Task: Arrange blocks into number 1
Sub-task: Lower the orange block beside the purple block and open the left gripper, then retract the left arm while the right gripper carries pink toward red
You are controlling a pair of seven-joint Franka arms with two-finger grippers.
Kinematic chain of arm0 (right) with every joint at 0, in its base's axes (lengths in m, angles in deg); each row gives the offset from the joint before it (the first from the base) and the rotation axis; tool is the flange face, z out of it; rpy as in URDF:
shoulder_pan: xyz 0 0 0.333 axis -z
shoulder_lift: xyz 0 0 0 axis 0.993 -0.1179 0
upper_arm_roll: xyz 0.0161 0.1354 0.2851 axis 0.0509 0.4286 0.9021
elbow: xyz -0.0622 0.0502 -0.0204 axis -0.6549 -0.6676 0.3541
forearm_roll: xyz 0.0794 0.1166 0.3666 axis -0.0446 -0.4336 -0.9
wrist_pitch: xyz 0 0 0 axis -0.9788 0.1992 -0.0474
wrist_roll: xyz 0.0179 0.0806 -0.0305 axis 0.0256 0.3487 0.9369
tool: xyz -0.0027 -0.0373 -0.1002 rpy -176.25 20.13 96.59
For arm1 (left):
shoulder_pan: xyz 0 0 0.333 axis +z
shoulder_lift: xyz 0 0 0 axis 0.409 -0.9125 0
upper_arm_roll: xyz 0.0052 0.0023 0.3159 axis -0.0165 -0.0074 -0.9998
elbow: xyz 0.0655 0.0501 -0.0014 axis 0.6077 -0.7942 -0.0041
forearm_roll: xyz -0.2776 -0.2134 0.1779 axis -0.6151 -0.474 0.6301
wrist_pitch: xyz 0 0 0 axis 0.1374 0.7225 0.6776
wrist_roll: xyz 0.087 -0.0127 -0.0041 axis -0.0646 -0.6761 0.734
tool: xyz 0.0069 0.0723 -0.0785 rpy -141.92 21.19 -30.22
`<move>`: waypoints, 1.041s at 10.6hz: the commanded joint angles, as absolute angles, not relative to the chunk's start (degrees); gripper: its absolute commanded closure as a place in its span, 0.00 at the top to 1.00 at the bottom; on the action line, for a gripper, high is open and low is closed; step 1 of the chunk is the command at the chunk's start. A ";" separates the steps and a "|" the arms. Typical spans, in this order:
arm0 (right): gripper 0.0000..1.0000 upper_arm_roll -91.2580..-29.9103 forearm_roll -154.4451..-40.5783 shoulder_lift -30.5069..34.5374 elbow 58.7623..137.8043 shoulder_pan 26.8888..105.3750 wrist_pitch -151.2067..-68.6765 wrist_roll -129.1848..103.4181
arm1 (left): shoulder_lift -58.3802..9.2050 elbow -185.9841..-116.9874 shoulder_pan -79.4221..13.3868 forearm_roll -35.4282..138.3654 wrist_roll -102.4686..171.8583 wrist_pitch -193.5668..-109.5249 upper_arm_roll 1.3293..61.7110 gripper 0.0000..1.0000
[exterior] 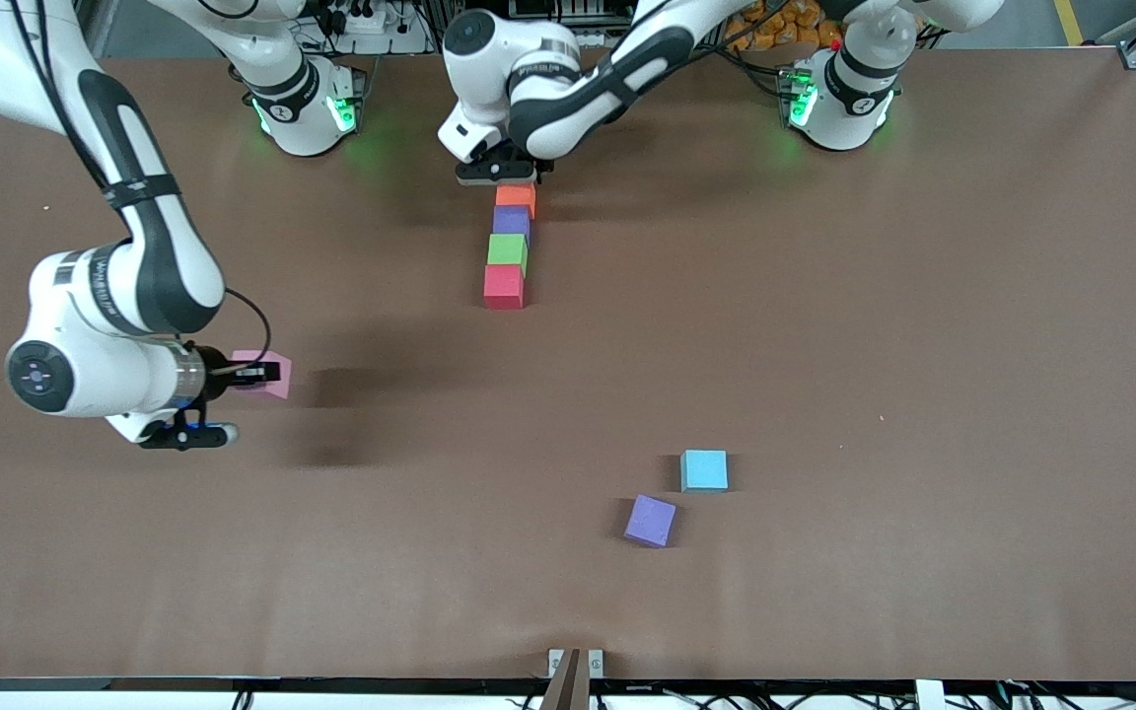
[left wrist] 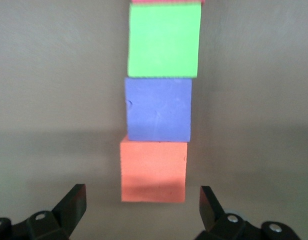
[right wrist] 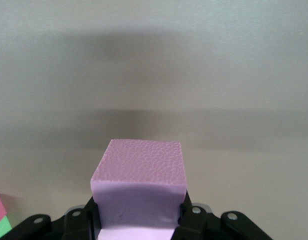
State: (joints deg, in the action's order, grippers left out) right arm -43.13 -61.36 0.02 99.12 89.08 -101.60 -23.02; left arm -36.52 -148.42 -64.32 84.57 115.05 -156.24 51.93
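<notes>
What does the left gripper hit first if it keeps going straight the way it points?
Likely the small matte orange cube at the end of the block line: the open left gripper hangs right over it, fingers either side. Height above it is unclear, so the fingers may reach the brown table first.

brown table [exterior: 923, 345], orange objects [exterior: 785, 20] past its edge

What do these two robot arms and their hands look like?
Both arms are glossy white with black joint bands; thin black cables run along them, and green lights glow at the bases. The left hand and right hand are black with two short fingers.
</notes>
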 commanded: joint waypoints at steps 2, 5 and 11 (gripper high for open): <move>0.03 -43.36 -61.72 -0.27 98.40 85.18 -101.02 -25.39 | -29.13 -149.68 -55.82 79.55 107.92 -153.39 51.95 1.00; 0.03 -43.44 -62.68 -0.36 98.49 79.92 -101.63 -28.88 | -28.23 -149.68 -43.35 78.74 97.45 -153.30 51.87 1.00; 0.03 -43.53 -63.13 -1.24 99.19 66.64 -108.65 -45.04 | -28.15 -147.67 -18.91 79.62 78.63 -152.16 51.69 1.00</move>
